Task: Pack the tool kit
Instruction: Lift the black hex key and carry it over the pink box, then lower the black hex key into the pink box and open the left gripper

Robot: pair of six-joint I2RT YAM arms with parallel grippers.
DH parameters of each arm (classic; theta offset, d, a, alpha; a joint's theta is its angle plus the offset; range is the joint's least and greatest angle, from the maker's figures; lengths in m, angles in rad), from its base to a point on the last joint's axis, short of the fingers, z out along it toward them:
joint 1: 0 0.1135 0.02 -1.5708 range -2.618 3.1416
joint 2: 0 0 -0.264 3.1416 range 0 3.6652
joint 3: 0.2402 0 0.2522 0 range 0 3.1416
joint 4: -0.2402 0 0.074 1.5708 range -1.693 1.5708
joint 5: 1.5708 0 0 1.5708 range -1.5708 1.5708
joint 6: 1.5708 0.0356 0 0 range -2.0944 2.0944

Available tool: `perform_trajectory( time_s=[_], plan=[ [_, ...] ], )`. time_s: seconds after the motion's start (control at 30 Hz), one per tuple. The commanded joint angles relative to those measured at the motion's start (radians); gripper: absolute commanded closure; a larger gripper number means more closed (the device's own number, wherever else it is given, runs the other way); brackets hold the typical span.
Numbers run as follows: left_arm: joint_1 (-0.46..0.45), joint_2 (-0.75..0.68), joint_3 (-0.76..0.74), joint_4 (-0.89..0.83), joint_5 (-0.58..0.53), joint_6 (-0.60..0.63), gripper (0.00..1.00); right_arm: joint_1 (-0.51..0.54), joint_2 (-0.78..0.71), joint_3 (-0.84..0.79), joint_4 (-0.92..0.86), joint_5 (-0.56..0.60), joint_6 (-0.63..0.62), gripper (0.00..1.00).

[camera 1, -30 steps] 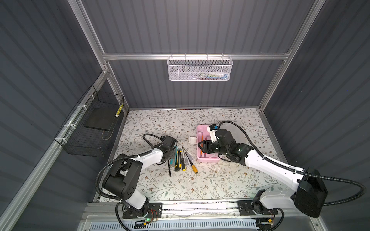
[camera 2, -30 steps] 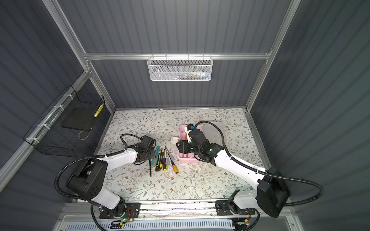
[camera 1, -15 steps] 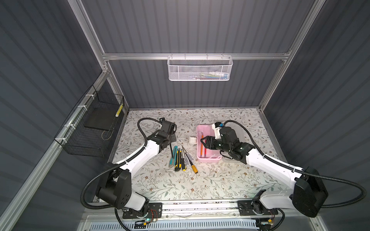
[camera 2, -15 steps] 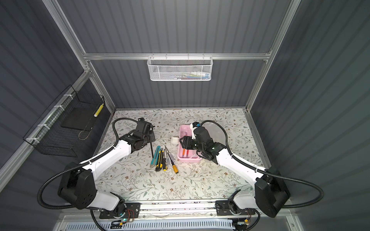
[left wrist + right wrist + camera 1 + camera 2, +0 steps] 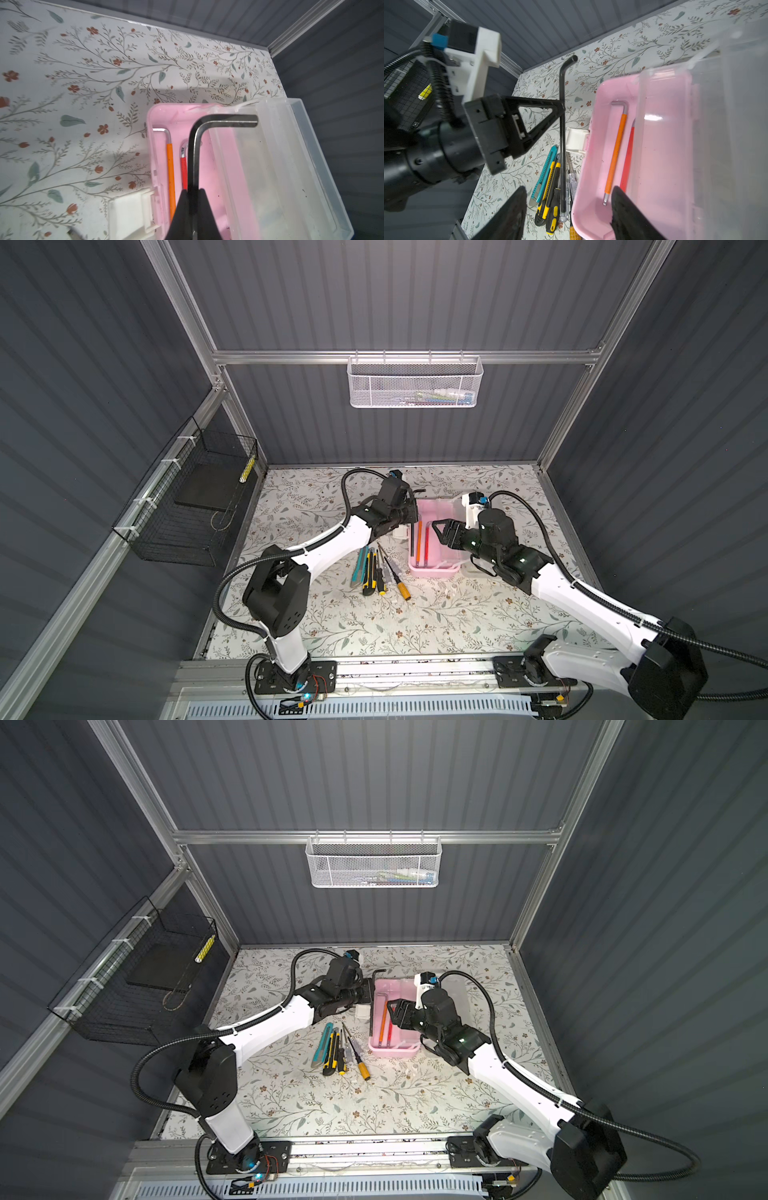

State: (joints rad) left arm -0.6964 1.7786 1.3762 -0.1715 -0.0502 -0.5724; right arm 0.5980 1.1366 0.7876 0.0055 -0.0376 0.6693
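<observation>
Left claw [image 5: 192,194] is pinched shut on a black hex key [image 5: 195,153], held lengthwise along the left rim of the open box [image 5: 434,571], likely to lay it beside the orange key [image 5: 170,170] and red key [image 5: 184,172] inside. Right claw [image 5: 569,188] hangs part open and empty over the box, perhaps to steady it. The box sits in the middle of the table [image 5: 415,622]; its lid [image 5: 270,166] lies back on the right, and knives and screwdrivers [image 5: 374,568] crowd the left.

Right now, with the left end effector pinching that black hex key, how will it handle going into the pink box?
The black hex key looks like rigid steel, so flexing is unlikely. The left end effector pinches one narrow spot on its shaft, so it may pivot. Smooth metal could slip.
</observation>
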Motion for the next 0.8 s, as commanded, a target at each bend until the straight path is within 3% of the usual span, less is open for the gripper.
perform_trajectory(
  time_s=[0.0, 0.77],
  plan=[
    [0.008, 0.037, 0.073, 0.025, 0.015, -0.008, 1.00, -0.024, -0.054, -0.027, -0.008, 0.042, -0.018, 0.35],
    [-0.045, 0.325, 0.220, -0.031, 0.045, -0.009, 1.00, -0.063, -0.087, -0.075, -0.007, 0.043, -0.018, 0.34]
  ],
)
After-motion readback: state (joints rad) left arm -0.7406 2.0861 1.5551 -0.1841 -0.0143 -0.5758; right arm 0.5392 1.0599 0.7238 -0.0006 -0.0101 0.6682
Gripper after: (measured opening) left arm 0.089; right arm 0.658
